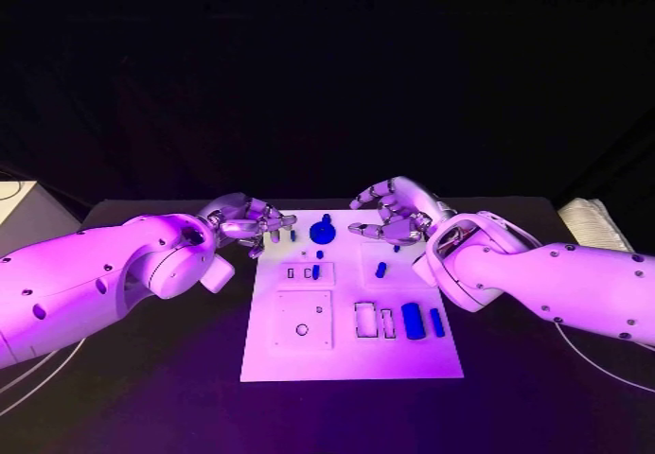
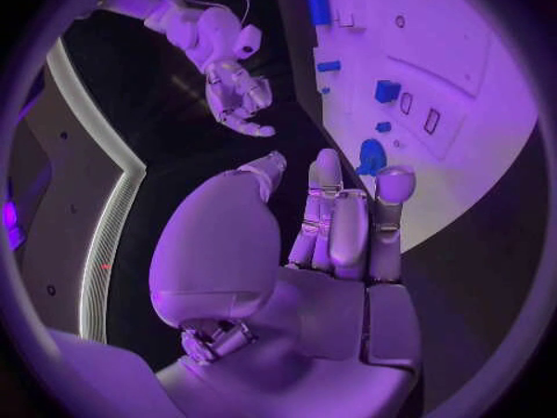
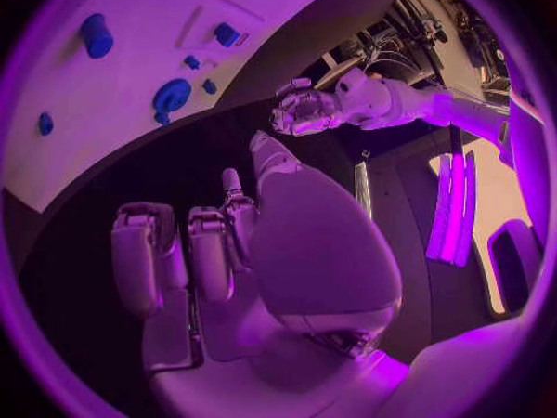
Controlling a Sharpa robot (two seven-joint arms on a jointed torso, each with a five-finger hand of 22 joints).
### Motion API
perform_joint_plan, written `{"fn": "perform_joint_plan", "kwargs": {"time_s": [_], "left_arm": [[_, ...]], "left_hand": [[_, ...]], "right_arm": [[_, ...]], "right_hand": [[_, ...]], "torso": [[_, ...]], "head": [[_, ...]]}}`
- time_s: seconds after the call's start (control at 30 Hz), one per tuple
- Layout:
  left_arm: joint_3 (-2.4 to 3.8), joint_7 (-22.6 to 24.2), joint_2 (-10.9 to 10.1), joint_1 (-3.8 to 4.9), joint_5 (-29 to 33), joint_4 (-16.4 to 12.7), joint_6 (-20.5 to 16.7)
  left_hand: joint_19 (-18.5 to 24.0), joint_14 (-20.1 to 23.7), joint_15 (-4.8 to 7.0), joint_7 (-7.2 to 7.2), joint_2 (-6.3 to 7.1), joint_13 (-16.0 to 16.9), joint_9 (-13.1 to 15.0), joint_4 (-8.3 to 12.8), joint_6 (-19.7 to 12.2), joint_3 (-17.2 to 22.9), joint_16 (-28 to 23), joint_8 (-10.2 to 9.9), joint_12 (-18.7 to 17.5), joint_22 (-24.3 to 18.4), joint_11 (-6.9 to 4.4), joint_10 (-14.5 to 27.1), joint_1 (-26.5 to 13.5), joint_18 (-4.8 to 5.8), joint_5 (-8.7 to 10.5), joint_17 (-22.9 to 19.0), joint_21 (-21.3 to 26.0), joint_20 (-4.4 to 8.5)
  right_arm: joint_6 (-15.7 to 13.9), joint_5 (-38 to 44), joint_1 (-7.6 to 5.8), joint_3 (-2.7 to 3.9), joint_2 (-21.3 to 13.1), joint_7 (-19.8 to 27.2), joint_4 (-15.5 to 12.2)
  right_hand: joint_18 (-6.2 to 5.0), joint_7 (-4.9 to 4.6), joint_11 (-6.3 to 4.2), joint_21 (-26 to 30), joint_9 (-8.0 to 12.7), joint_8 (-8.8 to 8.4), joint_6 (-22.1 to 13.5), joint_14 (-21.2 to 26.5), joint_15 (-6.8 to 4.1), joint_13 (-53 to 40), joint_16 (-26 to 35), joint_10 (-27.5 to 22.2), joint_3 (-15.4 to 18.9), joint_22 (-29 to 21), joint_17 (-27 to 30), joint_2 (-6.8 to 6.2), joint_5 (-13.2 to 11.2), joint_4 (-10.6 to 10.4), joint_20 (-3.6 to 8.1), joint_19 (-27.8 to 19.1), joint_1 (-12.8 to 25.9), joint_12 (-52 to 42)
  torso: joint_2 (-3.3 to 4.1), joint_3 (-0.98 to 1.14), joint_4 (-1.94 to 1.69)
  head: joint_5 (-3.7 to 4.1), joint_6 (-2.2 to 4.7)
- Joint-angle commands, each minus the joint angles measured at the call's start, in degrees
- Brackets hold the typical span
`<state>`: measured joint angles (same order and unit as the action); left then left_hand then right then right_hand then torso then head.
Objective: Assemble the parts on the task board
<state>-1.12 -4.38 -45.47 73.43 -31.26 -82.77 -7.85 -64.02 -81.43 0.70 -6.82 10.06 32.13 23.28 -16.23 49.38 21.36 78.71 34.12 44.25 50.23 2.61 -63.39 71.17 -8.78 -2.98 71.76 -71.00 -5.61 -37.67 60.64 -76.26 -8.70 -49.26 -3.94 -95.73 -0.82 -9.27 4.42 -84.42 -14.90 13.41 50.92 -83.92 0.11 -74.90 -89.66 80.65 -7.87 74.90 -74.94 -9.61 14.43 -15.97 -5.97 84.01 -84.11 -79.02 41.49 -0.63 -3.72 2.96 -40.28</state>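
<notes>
Both hands empty, fingers apart: left hand [image 1: 250,223] and right hand [image 1: 395,214] flanking round blue part [image 1: 324,230] at task board [image 1: 351,364] far edge; best approached slowly from above.

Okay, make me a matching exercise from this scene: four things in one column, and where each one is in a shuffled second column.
Things:
1. left robot hand
2. right robot hand
3. round blue part
4. long blue part

Places:
A. near end of the task board
B. far right corner of the board
C. far middle of the board
D. far left corner of the board

Pairs: 1-D, 2-B, 3-C, 4-A
</notes>
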Motion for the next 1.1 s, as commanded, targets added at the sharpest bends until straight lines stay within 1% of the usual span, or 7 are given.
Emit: {"fn": "perform_joint_plan", "kwargs": {"time_s": [0.03,0.13,0.33,0.5,0.73,0.83,1.1], "left_arm": [[-0.30,-12.3,1.9,0.79,-11.5,1.1,7.0],[-0.64,-15.5,3.5,1.30,-14.0,2.0,8.6],[-1.73,-21.2,7.8,2.47,-19.2,4.4,12.0],[-2.14,-23.0,10.5,2.99,-22.8,6.2,14.4],[-2.57,-24.0,13.4,3.40,-25.1,9.0,17.5],[-2.74,-24.2,14.3,3.46,-25.5,9.8,18.1],[-2.97,-24.3,16.1,3.49,-25.7,11.2,19.0]], "left_hand": [[-0.7,-0.7,0.04,-0.11,-0.07,0.7,0.7,-0.4,-0.5,-0.2,0.8,0.5,0.9,1.3,0.07,0.6,-0.9,1.26,-0.02,1.1,-0.9,0.03],[-1.0,-1.0,0.04,-0.07,-0.40,1.3,1.5,-0.5,-0.7,-0.4,1.3,1.0,1.6,2.1,0.06,0.8,-2.0,1.37,-0.03,1.8,-1.6,0.04],[-1.1,-1.3,0.00,-0.08,-0.84,2.0,2.5,-0.5,-1.3,-0.8,1.9,1.5,2.6,3.0,0.10,1.4,-3.7,1.47,-0.03,2.5,-2.3,0.02],[-1.0,-1.2,-0.08,-0.19,-1.04,2.3,2.9,-0.6,-1.7,-1.0,1.9,1.6,2.8,3.1,0.21,1.9,-4.4,1.48,-0.02,2.6,-2.5,-0.03],[-0.8,-1.1,-0.23,-0.32,-1.35,2.6,3.4,-0.6,-2.3,-1.2,2.0,1.8,3.2,3.3,0.36,2.5,-5.2,1.49,0.00,2.6,-2.7,-0.14],[-0.9,-1.2,-0.28,-0.35,-1.46,2.7,3.7,-0.6,-2.4,-1.4,2.2,2.0,3.4,3.7,0.41,2.7,-5.7,1.55,0.00,2.9,-2.9,-0.20],[-0.9,-1.3,-0.34,-0.34,-1.67,3.2,4.4,-0.6,-2.6,-2.0,2.5,2.5,4.1,4.1,0.44,2.9,-6.9,1.60,-0.01,3.3,-3.3,-0.30]], "right_arm": [[2.5,-7.3,-0.52,0.03,-1.2,4.2,0.1],[2.6,-8.3,-0.79,0.05,-1.9,4.4,0.5],[3.0,-9.6,-1.09,0.06,-2.7,4.1,1.5],[3.3,-9.9,-1.16,0.07,-2.8,3.6,2.1],[3.5,-9.9,-1.20,0.06,-2.9,3.1,2.5],[3.5,-9.9,-1.21,0.06,-2.9,3.0,2.5],[3.7,-9.8,-1.23,0.06,-2.6,2.6,2.8]], "right_hand": [[-0.60,0.01,0.02,0.2,0.0,0.36,0.6,-5.7,0.09,-5.5,0.3,-0.4,-0.3,11.4,-13.7,0.01,0.2,0.1,-0.18,3.2,-0.8,0.1],[-0.63,0.00,0.01,0.3,0.1,0.36,0.5,-5.7,0.09,-5.4,0.3,-0.5,-0.5,11.4,-13.7,-0.02,0.5,0.1,-0.17,3.1,-0.7,0.2],[-0.68,0.00,0.01,0.5,0.1,0.36,0.5,-5.7,0.09,-5.3,0.4,-0.5,-0.6,11.3,-13.6,-0.07,0.8,0.0,-0.16,3.0,-0.7,0.3],[-0.70,-0.01,0.02,0.6,0.1,0.34,0.5,-5.7,0.09,-5.3,0.4,-0.6,-0.7,11.2,-13.5,-0.08,0.9,0.0,-0.16,3.0,-0.7,0.3],[-0.75,-0.04,0.04,0.8,0.2,0.29,0.4,-5.6,0.09,-5.2,0.5,-0.7,-0.7,11.1,-13.4,-0.11,1.0,-0.1,-0.16,2.9,-0.6,0.4],[-0.76,-0.04,0.04,0.9,0.2,0.29,0.4,-5.6,0.10,-5.2,0.5,-0.7,-0.7,11.1,-13.4,-0.12,1.0,-0.1,-0.16,2.9,-0.6,0.4],[-0.79,-0.07,0.08,1.0,0.2,0.23,0.3,-5.6,0.11,-5.1,0.5,-0.7,-0.8,11.0,-13.2,-0.13,1.1,-0.3,-0.16,2.8,-0.4,0.5]], "torso": [[-0.60,0.22,0.05],[-0.81,0.31,-0.02],[-0.99,0.48,-0.18],[-1.04,0.66,-0.17],[-0.91,0.58,-0.18],[-0.83,0.47,-0.11],[-0.81,0.47,-0.16]], "head": [[-0.36,-0.40],[-0.49,-0.70],[-0.76,-1.24],[-0.86,-1.60],[-0.95,-1.72],[-0.95,-1.80],[-0.85,-2.10]]}}
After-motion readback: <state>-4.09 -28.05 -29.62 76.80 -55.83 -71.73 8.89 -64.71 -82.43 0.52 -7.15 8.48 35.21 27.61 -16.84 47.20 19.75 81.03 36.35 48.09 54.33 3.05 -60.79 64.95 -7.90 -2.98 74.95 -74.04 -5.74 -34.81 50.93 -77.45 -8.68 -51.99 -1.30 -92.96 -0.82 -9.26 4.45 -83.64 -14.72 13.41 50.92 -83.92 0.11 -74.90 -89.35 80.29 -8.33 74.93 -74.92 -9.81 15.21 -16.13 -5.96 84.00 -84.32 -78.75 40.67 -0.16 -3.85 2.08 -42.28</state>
